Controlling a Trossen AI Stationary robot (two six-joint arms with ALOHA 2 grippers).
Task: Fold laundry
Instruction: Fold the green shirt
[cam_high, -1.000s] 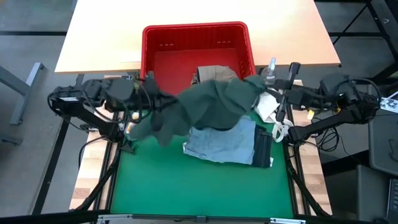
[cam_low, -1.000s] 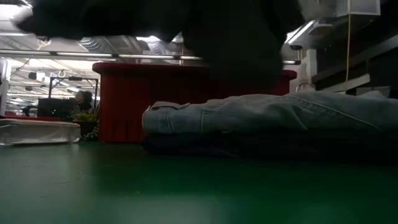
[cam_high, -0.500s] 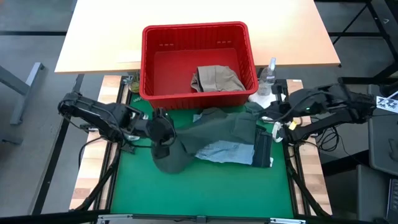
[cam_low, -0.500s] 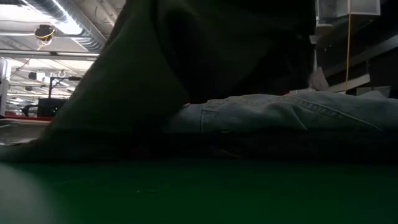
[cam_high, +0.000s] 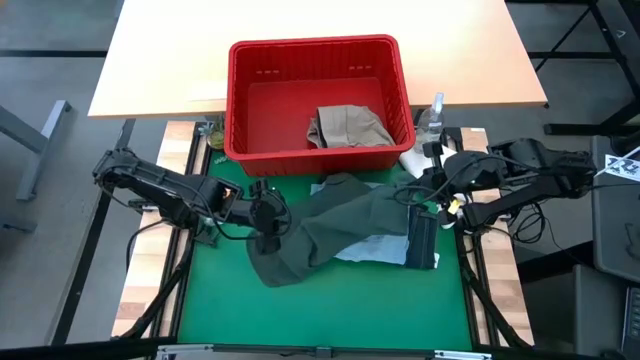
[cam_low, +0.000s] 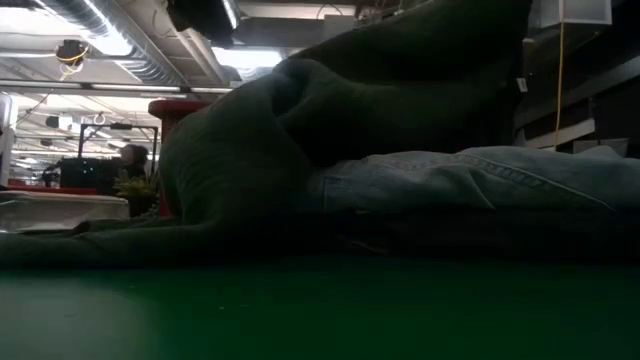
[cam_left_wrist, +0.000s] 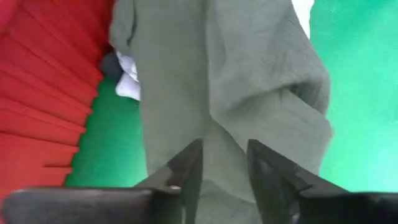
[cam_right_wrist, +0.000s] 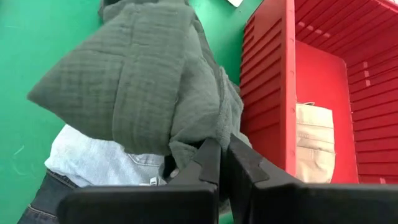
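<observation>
Since a second ago the olive garment (cam_high: 335, 225) has come down from the air above the basket (cam_high: 240, 100) onto the green mat (cam_high: 330, 310), and both arms have dropped with it. It now lies draped over the light denim (cam_high: 375, 245), which sits on the navy jeans (cam_high: 422, 243); the khaki piece (cam_high: 347, 127) stays in the basket.

The left gripper (cam_left_wrist: 224, 165) is at the garment's near-left end with its fingers parted and the cloth lying loose between them, so it looks released. The right gripper (cam_right_wrist: 224, 158) is clenched on a bunched corner of the garment beside the basket wall.

The step in hand appears to be laying the garment flat. To do it well, the right gripper should probably draw its corner outward to take out the bunching before letting go, and the cloth would be better clear of the denim stack than heaped on it.

The garment's long axis runs diagonally, from the front-left of the mat up toward the right gripper near the basket's right corner.
</observation>
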